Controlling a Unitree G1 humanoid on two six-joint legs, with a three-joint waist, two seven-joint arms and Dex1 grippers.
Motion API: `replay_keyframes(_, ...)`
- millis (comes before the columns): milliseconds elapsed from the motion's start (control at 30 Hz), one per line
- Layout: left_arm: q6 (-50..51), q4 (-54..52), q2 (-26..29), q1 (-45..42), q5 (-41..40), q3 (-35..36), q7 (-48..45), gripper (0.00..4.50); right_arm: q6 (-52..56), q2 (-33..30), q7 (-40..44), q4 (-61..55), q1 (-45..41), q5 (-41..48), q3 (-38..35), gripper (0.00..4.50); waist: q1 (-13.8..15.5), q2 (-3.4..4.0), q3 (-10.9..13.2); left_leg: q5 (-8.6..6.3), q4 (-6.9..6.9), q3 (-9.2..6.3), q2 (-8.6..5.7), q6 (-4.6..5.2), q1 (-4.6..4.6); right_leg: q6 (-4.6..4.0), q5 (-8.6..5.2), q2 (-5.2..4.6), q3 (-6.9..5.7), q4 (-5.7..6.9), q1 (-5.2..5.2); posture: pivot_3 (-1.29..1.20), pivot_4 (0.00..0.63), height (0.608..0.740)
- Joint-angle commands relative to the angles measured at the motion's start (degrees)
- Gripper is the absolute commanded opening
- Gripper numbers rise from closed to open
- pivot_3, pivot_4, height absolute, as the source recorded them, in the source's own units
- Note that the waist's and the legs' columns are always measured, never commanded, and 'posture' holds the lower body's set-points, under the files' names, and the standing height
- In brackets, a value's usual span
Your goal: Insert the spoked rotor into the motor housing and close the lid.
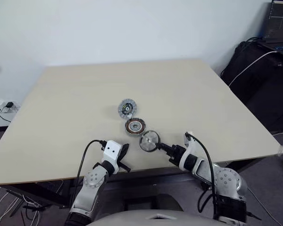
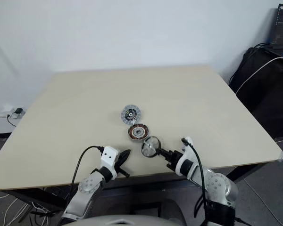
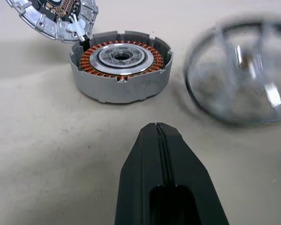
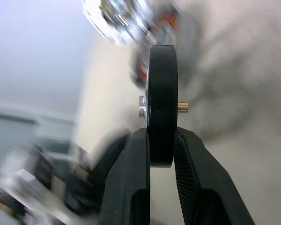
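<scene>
spoked rotor [image 1: 149,141] — beside motor housing [image 1: 135,126]

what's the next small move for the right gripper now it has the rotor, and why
Probably carry the spoked rotor a little farther toward the motor housing and turn it flat above the windings. The right gripper is shut on the rotor's rim, holding it tilted beside the housing and off the table. The housing lies open, the lid just beyond it, and the left gripper is shut, apart from the parts.
</scene>
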Motion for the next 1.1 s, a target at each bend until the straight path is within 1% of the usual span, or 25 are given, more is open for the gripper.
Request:
replay_keyframes(33,-0.2,-1.5,0.1,-0.8,-0.3,0.0,0.0,0.00,-2.1,3.0,-2.0,-0.9,-3.2,6.3,-3.0,0.43,0.0,0.00,0.0,0.00,-0.01,0.00,0.00,0.00,-0.04,0.00,0.00,0.00,0.00,0.00,-0.06,0.00,0.000,0.740)
replay_keyframes(167,-0.1,-1.9,0.2,-0.4,-0.3,0.1,0.0,0.00,-4.9,5.9,-4.4,2.4,-6.4,9.8,-4.8,0.43,0.0,0.02,0.0,-0.02,-0.04,0.00,-0.03,0.04,-0.10,-0.01,-0.01,-0.01,0.01,-0.02,-0.14,0.00,0.000,0.740)
replay_keyframes(267,0.0,-2.0,0.3,-0.4,-0.3,0.2,0.0,0.00,-7.5,7.5,-5.9,6.3,-9.0,10.6,-4.3,0.43,0.0,0.04,0.0,-0.03,-0.04,0.03,-0.04,0.06,-0.09,-0.02,-0.01,-0.01,0.04,-0.02,-0.14,0.00,0.000,0.740)
replay_keyframes(467,0.2,-2.7,0.7,0.0,-0.3,0.4,0.1,0.00,-13.3,8.7,-5.7,14.9,-13.5,6.9,-0.2,0.43,-0.2,0.20,0.0,-0.02,-0.04,0.10,-0.03,0.06,-0.07,-0.03,-0.01,0.03,0.11,0.05,-0.16,0.00,0.000,0.740)
replay_keyframes(633,0.3,-3.2,0.7,0.5,-0.3,0.6,0.3,0.00,-15.9,9.4,-4.9,20.1,-16.3,5.7,1.4,0.43,-0.1,0.21,0.0,-0.02,-0.04,0.12,-0.04,0.07,-0.06,-0.05,0.00,0.04,0.14,0.04,-0.16,0.00,0.000,0.740)
replay_keyframes(833,0.5,-3.6,0.7,0.9,-0.3,0.9,0.6,0.00,-18.3,10.3,-4.0,23.5,-17.3,3.7,3.5,0.43,-0.1,0.23,0.0,-0.04,-0.04,0.12,-0.07,0.10,-0.06,-0.17,0.07,0.00,0.15,0.03,-0.16,0.00,0.000,0.740)
replay_keyframes(1100,0.6,-3.6,0.9,0.7,-0.4,0.9,0.8,0.00,-18.3,10.4,-3.6,25.8,-17.0,2.2,4.4,0.43,-0.2,0.25,0.0,-0.03,-0.04,0.13,-0.06,0.09,-0.05,-0.14,0.06,0.02,0.16,0.05,-0.17,0.00,0.000,0.740)
